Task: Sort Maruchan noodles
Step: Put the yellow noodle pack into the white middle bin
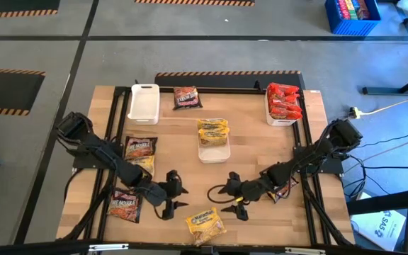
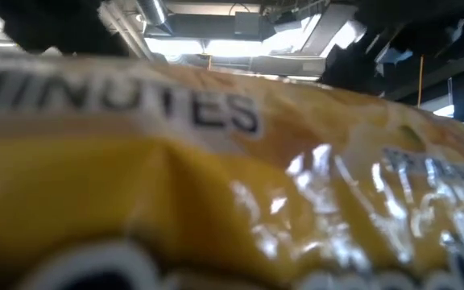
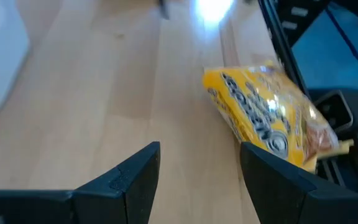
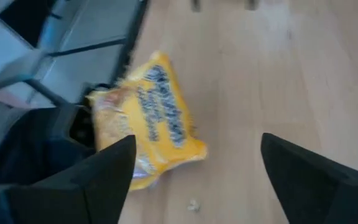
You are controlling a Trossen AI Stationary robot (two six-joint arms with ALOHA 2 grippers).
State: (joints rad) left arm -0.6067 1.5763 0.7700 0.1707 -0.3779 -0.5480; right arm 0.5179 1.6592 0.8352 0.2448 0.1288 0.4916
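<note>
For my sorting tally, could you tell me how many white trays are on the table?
3: an empty tray at the back left, a middle tray holding yellow packets, and a back-right tray with red packets.

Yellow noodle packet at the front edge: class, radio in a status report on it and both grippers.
Left gripper open, empty, beside it. Right gripper open, empty, other side. Yellow packet flat on table, untouched. Nothing in the way.

left claw (image 1: 175, 195) open, low | right claw (image 1: 237, 194) apparently open, empty
</note>
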